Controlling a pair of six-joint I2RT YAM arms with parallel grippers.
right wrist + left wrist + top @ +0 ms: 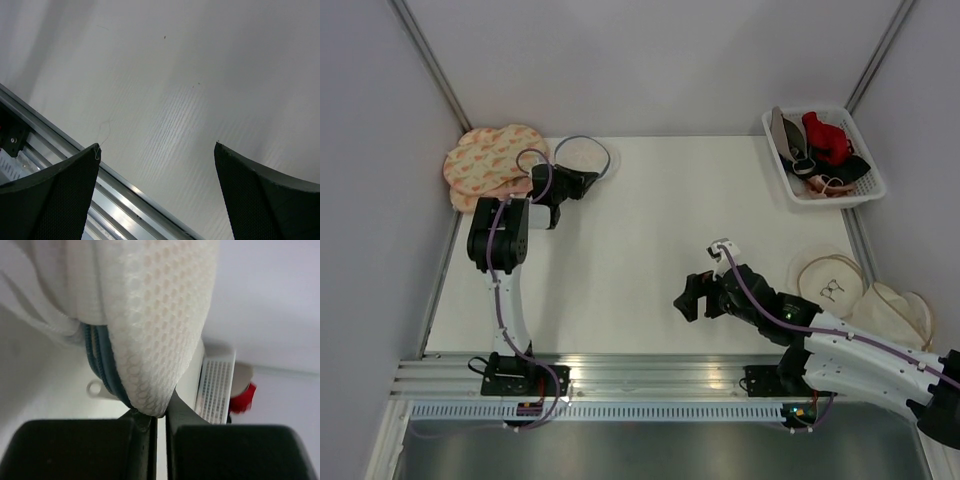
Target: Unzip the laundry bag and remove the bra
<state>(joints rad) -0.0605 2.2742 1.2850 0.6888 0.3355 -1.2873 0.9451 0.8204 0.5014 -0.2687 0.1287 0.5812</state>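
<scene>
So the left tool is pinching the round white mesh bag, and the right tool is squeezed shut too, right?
Not quite. The left tool is pinching the round white mesh laundry bag, but the right tool is not squeezed shut. It is wide open and holding nothing. The right wrist view shows this.

A flat white rectangular table point(660, 220) fills the space between pale grey walls, with a ribbed aluminium rail point(650, 375) running along its near edge. In the far left corner lies a pile of pink, orange-patterned fabric pouches point(490, 165). Just beside them, at the far edge, sits a round, domed white mesh laundry bag point(582, 152) with a dark grey zipped rim. A white slotted plastic basket point(777, 152) stands in the far right corner. Two cream round fabric pouches point(830, 282) lie overlapping near the right edge, well apart from the basket.
</scene>
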